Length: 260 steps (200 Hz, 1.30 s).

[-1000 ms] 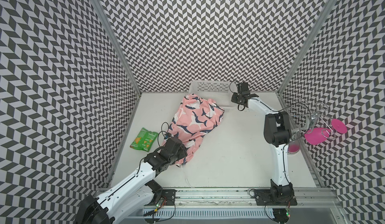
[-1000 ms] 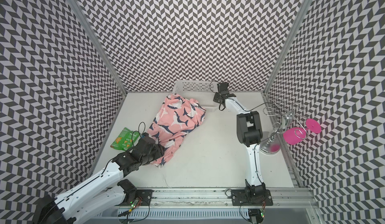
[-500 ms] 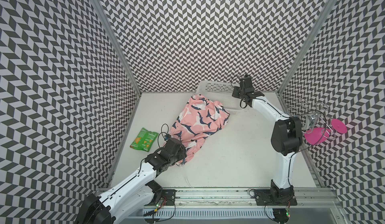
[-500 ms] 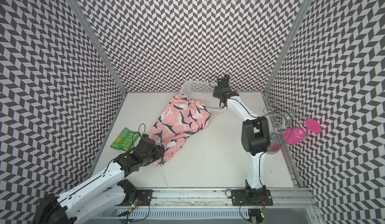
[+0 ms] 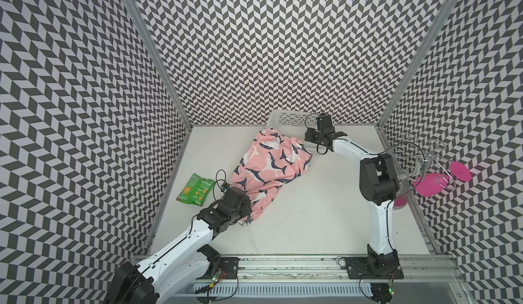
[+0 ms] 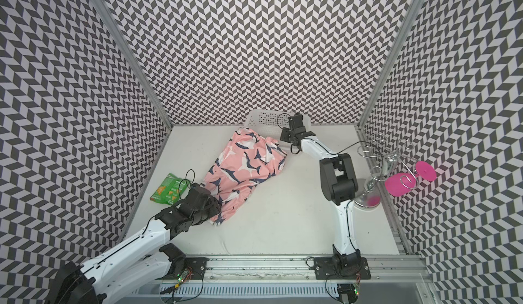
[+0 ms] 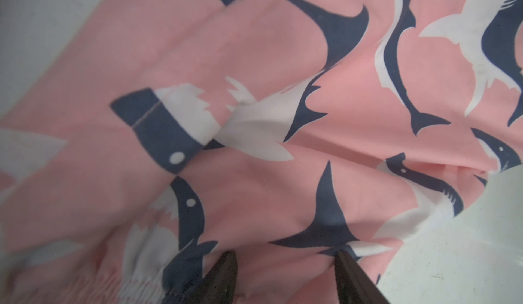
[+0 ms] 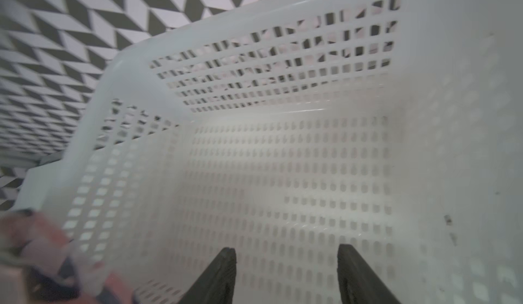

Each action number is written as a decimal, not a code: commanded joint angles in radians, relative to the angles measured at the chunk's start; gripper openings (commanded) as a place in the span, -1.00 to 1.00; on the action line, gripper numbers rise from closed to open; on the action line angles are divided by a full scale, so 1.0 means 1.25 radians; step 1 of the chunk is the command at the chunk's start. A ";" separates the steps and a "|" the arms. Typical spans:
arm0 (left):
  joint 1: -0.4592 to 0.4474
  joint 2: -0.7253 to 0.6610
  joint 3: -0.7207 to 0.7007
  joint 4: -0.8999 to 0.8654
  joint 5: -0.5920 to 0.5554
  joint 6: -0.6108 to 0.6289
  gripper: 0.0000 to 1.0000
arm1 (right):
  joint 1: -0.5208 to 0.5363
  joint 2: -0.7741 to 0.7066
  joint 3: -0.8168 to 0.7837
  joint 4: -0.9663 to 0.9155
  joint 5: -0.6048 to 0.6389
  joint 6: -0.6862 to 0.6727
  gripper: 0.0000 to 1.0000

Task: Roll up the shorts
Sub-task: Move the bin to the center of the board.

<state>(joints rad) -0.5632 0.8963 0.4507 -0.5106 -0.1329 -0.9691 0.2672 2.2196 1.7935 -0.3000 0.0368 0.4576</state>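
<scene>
One shorts (image 5: 268,164), lengthwise diagonal toward basket (image 5: 285,118)

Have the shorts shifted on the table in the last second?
Yes. The far corner of the shorts has swung slightly away from the green snack bag, toward the robot's right.

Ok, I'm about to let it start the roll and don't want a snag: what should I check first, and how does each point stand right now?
1. The shorts laid flat: not ok, crumpled and creased on the table.
2. The left end effector over the shorts' near end: ok, open, fabric beneath it.
3. The right end effector free: ok, open and empty.
4. The right end effector at the cloth: not ok, it is above the white basket.
5. The green snack bag out of the way: ok, beside the shorts, apart.
6. The shorts' far end free of the white basket: cannot tell.
</scene>
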 commanded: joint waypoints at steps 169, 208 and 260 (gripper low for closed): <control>0.022 -0.059 -0.051 -0.001 0.012 -0.027 0.21 | 0.110 0.010 0.189 0.026 -0.179 -0.011 0.60; 0.022 -0.073 -0.054 -0.004 0.013 -0.024 0.22 | 0.143 0.116 0.297 0.014 -0.260 0.050 0.56; 0.022 -0.068 -0.055 0.001 0.023 -0.018 0.23 | 0.168 0.227 0.416 -0.042 -0.181 0.059 0.48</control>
<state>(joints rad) -0.5426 0.8150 0.3885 -0.5091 -0.1143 -0.9966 0.4530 2.4374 2.2299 -0.3244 -0.2367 0.5247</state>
